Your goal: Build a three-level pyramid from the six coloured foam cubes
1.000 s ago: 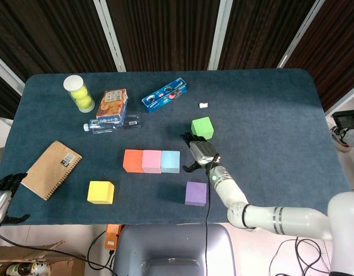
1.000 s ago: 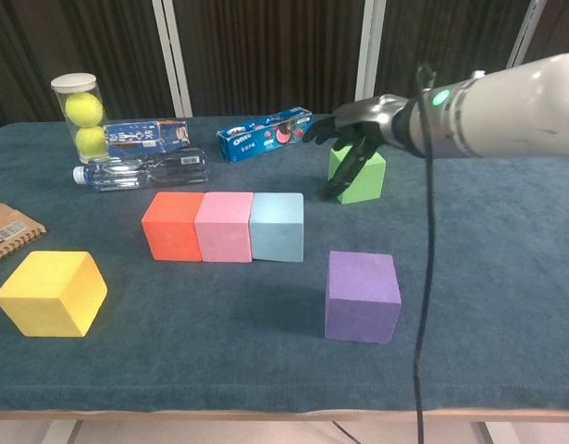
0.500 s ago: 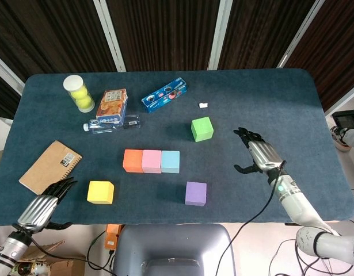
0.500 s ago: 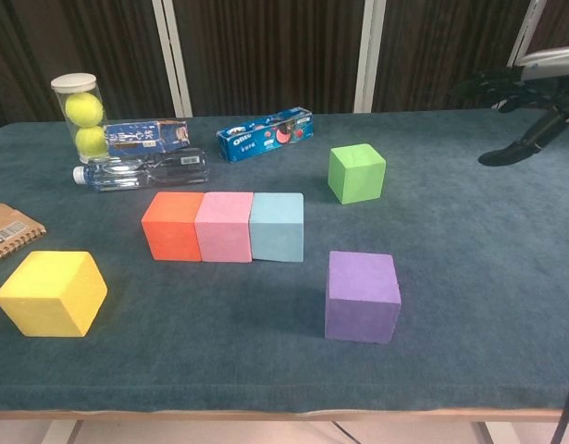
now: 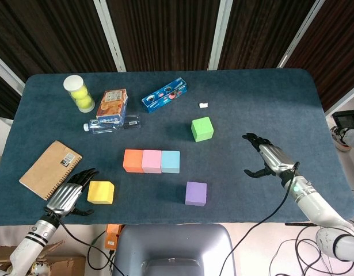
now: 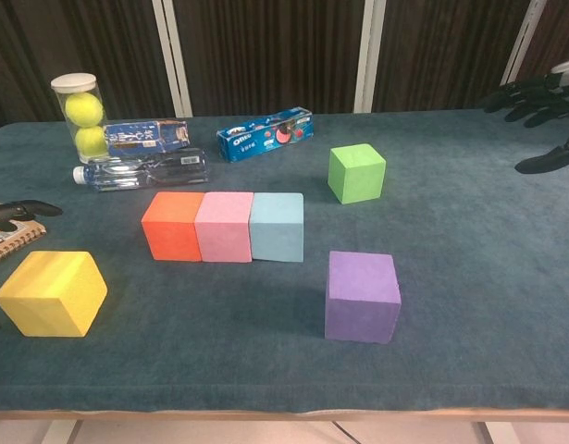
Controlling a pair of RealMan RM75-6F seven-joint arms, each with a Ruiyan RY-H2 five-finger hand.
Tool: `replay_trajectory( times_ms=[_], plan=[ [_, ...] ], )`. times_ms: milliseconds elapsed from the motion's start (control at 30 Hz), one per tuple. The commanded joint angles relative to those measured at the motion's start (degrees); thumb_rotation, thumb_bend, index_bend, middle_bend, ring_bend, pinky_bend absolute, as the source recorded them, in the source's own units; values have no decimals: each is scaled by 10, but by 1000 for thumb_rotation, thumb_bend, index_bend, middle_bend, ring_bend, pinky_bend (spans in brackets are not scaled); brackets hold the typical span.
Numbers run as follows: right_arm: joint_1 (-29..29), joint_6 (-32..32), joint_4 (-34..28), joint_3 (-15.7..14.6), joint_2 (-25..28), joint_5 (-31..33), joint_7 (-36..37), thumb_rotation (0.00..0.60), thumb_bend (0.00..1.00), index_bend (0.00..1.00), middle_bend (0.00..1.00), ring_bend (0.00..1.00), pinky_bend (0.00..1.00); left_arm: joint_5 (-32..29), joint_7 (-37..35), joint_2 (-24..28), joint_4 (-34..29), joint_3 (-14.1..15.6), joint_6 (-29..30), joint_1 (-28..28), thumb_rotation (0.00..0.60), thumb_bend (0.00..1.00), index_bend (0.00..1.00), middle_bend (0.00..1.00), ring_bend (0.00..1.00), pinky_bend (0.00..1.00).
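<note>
Orange (image 5: 133,160), pink (image 5: 151,161) and light blue (image 5: 170,161) cubes stand touching in a row mid-table. The yellow cube (image 5: 101,192) sits near the front left, the purple cube (image 5: 195,193) front centre, and the green cube (image 5: 202,129) behind the row to the right. My left hand (image 5: 70,197) lies just left of the yellow cube, fingers spread and holding nothing; the chest view shows only its fingertips (image 6: 16,211). My right hand (image 5: 267,158) hovers open well to the right of the green cube (image 6: 356,173), and also appears at the chest view's right edge (image 6: 543,102).
At the back left are a tube of tennis balls (image 5: 79,93), a biscuit box (image 5: 112,106), a lying water bottle (image 5: 110,125) and a blue Oreo pack (image 5: 164,95). A brown notebook (image 5: 50,169) lies at the left edge, and a small white scrap (image 5: 204,105) near the green cube.
My right hand left the green cube and swung far to the right. My left hand came in from the front left corner to beside the yellow cube.
</note>
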Motion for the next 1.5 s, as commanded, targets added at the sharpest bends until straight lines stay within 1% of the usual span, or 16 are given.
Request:
replay_trajectory(
  times_ms=[33, 133, 333, 667, 833, 1067, 1167, 1300, 1400, 1500],
  plan=[
    [-4, -6, 6, 1, 5, -14, 13, 600, 204, 0, 0, 0, 0, -17, 12, -19, 19, -4, -8, -9, 600, 144, 132, 0, 0, 117],
    [-6, -10, 12, 2, 5, -22, 26, 600, 203, 0, 0, 0, 0, -27, 16, -29, 31, -5, -15, -15, 600, 146, 179, 0, 0, 117],
    [-7, -20, 21, 2, 5, -34, 47, 600, 204, 0, 0, 0, 0, -43, 33, -38, 43, -5, -24, -23, 600, 154, 237, 0, 0, 118],
    [-13, -28, 37, 0, 7, -61, 78, 600, 203, 0, 0, 0, 0, -67, 13, -64, 73, -18, -49, -47, 600, 161, 317, 0, 0, 117],
    [-15, -29, 49, 1, 8, -67, 94, 600, 204, 0, 0, 0, 0, -64, -5, -61, 68, -15, -58, -52, 600, 195, 369, 0, 0, 118],
    [-16, -40, 63, -2, 5, -81, 114, 600, 203, 0, 0, 0, 0, -68, 3, -65, 70, -16, -51, -58, 600, 221, 461, 0, 0, 117],
    [-18, -39, 66, -2, 6, -88, 123, 600, 204, 0, 0, 0, 0, -75, -20, -51, 51, -21, -59, -60, 600, 229, 488, 0, 0, 112],
    [-22, -37, 70, -1, 9, -95, 136, 600, 204, 0, 0, 0, 0, -65, -27, -15, 13, -36, -43, -64, 600, 238, 490, 0, 0, 110],
    [-23, -37, 72, -1, 10, -100, 144, 600, 204, 0, 0, 0, 0, -74, -24, 15, -26, -54, -45, -76, 600, 245, 490, 0, 0, 110],
    [-23, -36, 72, 0, 12, -106, 151, 600, 204, 0, 0, 0, 0, -98, 9, 40, -56, -79, -49, -98, 600, 246, 490, 3, 0, 110]
  ],
)
